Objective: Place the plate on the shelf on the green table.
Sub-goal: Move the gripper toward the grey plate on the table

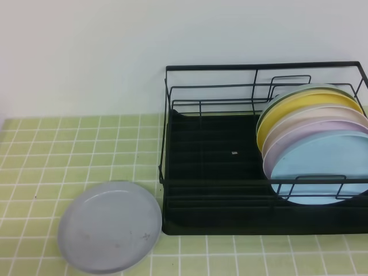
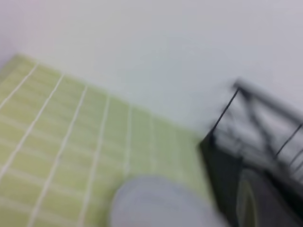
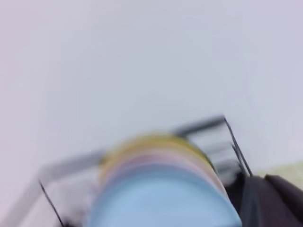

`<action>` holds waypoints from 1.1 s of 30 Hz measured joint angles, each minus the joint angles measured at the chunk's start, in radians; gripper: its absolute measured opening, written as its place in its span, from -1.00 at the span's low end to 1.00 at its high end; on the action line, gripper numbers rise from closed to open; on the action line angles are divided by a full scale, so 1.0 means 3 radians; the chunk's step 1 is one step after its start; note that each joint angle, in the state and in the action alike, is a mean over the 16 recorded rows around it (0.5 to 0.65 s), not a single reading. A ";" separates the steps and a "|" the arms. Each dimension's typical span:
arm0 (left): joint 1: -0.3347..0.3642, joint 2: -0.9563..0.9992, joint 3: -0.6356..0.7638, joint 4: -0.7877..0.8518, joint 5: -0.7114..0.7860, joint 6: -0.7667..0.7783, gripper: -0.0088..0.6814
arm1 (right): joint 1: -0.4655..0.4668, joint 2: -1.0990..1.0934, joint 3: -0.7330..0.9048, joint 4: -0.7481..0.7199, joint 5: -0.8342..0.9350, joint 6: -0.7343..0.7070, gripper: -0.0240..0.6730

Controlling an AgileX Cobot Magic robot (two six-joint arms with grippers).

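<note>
the plate [image 1: 109, 227] lies flat on the green table [image 1: 57, 149] surface in the lower left of the exterior high frame, just beside the left front corner of the shelf [image 1: 218, 190], close to it but apparently not touching. it rests face up, rim free all round, so an edge is open to a grasp from the left or front.

the shelf fills the right half of the frame. 5 or so plates stand on edge at its right end, leaning together against the wire dividers: a light blue plate [image 1: 322, 169] in front, then a lilac-pink plate [image 1: 313, 133], pale ones and a yellow plate [image 1: 299, 112] behind. the left and middle of the black tray are bare, which looks like the room left for the grey plate.

neither pincer appears in the exterior high view; both wrist views are blurred, and both pincers are clenched on nothing. judging by this, the task is not yet begun.
</note>
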 joint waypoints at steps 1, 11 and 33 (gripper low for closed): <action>0.0000 0.0000 0.0000 -0.0138 -0.0077 -0.0005 -0.98 | 0.0000 0.0000 0.0000 0.0104 -0.0131 0.0012 -0.94; 0.0000 0.0000 -0.0001 -0.1351 -0.0595 -0.0045 -0.98 | 0.0000 0.0012 -0.0039 0.0710 -0.0814 0.0246 -0.94; 0.0000 0.0340 -0.0588 -0.1815 0.0104 0.1254 -0.98 | 0.0000 0.0160 -0.1240 0.0447 0.0571 -0.0806 -0.94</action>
